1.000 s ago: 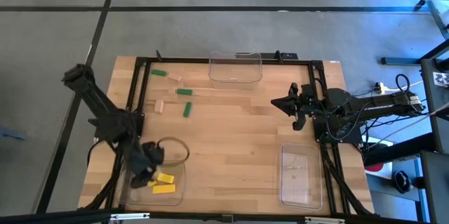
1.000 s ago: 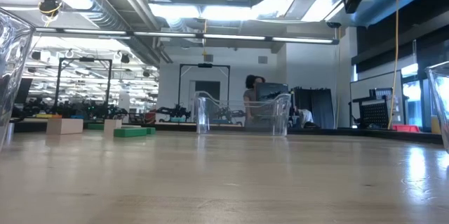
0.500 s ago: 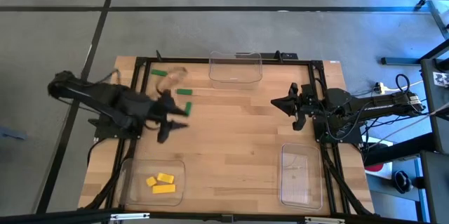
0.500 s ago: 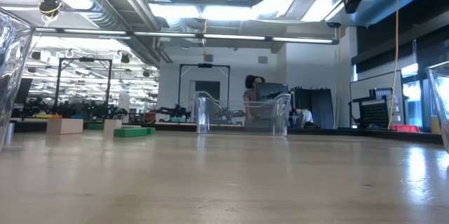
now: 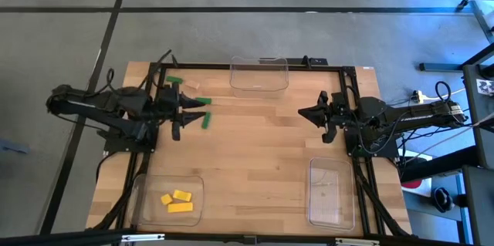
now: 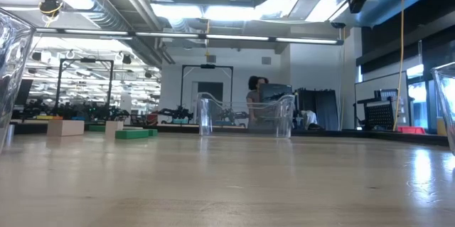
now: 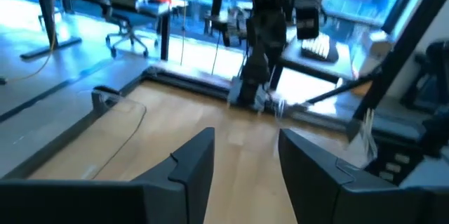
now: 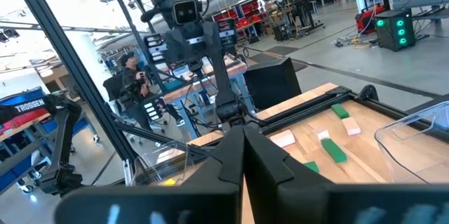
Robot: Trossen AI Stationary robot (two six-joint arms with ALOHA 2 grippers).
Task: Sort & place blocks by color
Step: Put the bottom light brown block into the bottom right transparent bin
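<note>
Left tool (image 5: 184, 115) near the counter's (image 5: 255, 169) far-left corner, fingers (image 7: 193, 164) apart, nothing between them, hovering over the loose blocks. Small green bar-shaped blocks there: one (image 5: 174, 80) by the far edge, one (image 5: 202, 101) just beside the tool, one (image 5: 206, 120) at its tip. Tan wooden blocks (image 6: 65, 127) visible at the far left in the low view. Three yellow blocks (image 5: 177, 200) inside the clear plastic rectangular tray (image 5: 143, 207) at the near-left corner. Another clear tray (image 5: 258, 75) at the far edge's middle. Third clear tray (image 5: 331, 192) at the near-right corner. Right tool (image 5: 305, 112) by the right edge, fingers pressed together, empty.
</note>
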